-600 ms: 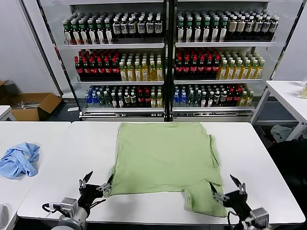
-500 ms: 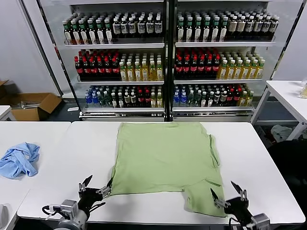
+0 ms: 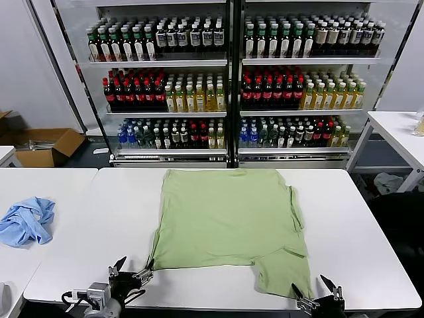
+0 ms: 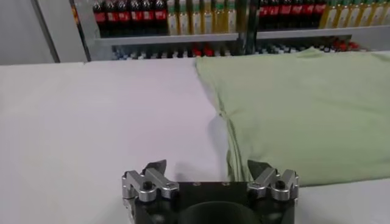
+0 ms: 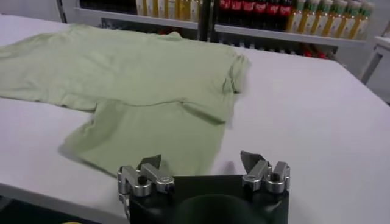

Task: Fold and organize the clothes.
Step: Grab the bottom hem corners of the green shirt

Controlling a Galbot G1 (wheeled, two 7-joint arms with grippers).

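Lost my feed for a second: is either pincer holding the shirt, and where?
Nothing held. Left pincer and right pincer are both open, off the polo shirt.

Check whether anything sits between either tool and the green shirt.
Nothing visible does. The left tool is open over bare table beside the green shirt's near-left corner. The right tool is open at the near edge by the shirt's lower flap. The blue cloth lies far left.

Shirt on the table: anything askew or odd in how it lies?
Yes. The green shirt lies mostly flat, but one flap sticks out past its near edge on the robot's right, reaching the table's front edge, so the outline is uneven. Both open tools, left and right, hover near, touching nothing.
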